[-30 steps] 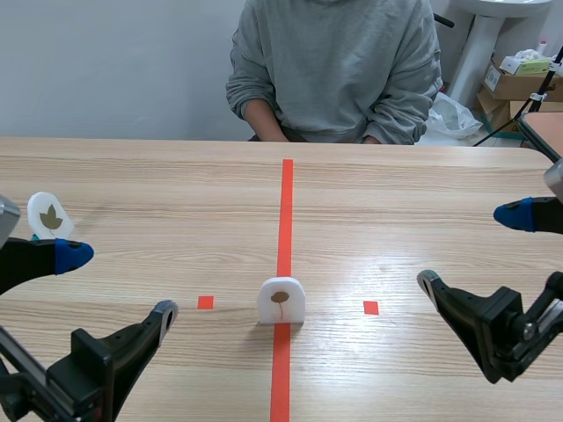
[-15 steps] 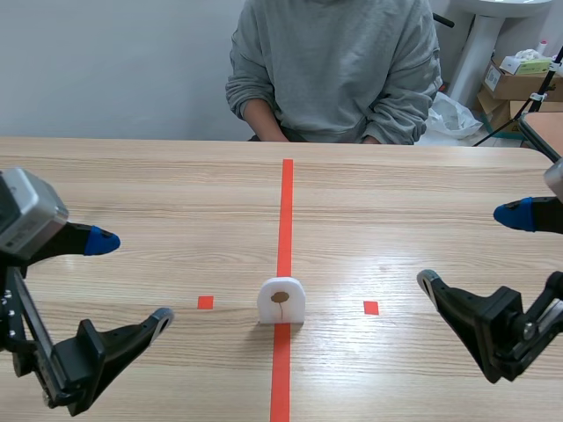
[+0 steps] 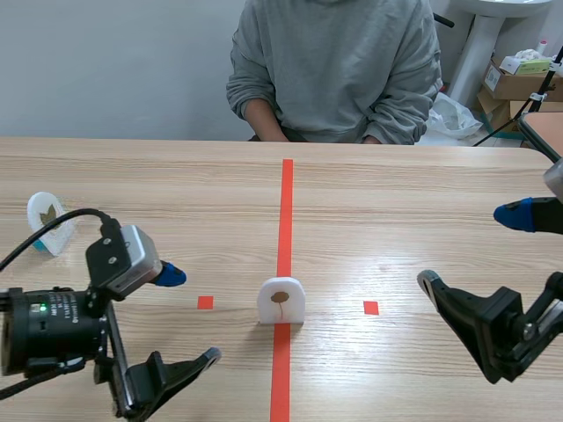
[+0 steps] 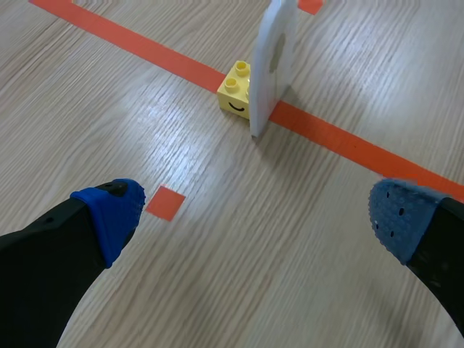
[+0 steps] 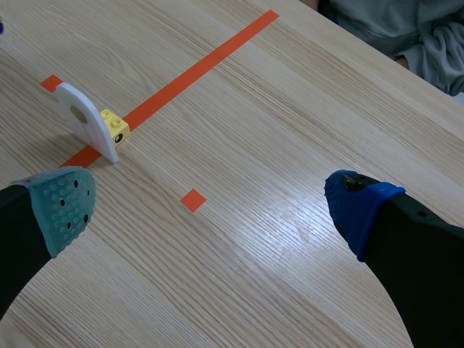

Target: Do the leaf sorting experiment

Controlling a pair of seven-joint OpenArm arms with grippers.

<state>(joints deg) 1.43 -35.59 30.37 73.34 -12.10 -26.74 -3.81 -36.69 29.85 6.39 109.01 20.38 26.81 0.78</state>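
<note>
A: Right, status on the leaf card [image 3: 281, 301]?
B: Standing upright on the red tape line [image 3: 286, 202], between the two small red squares [image 3: 205, 302]. Brown oval leaf with a stem printed on the front.
A: Held up by what?
B: Cannot tell from the scene view. Left wrist view catches the card [image 4: 272, 65] edge-on, with a yellow toy brick [image 4: 235, 98] touching its back and a smile mark on the brick's side. Same brick [image 5: 114, 128] visible from the right wrist view too.
A: Grippers?
B: Left gripper [image 3: 190, 316] spread wide, low over the table, nothing between the fingers. Near the card, on its left; card straight ahead in its own wrist view. Right gripper [image 3: 467, 248] also spread wide and empty, well apart from the card.
A: Anything else?
B: Second leaf card [image 3: 49, 221] near the table's left edge, showing a lobed leaf. Only in the scene view, neither wrist camera picks it up. Person in a grey sweatshirt [image 3: 339, 70] seated across the table.
</note>
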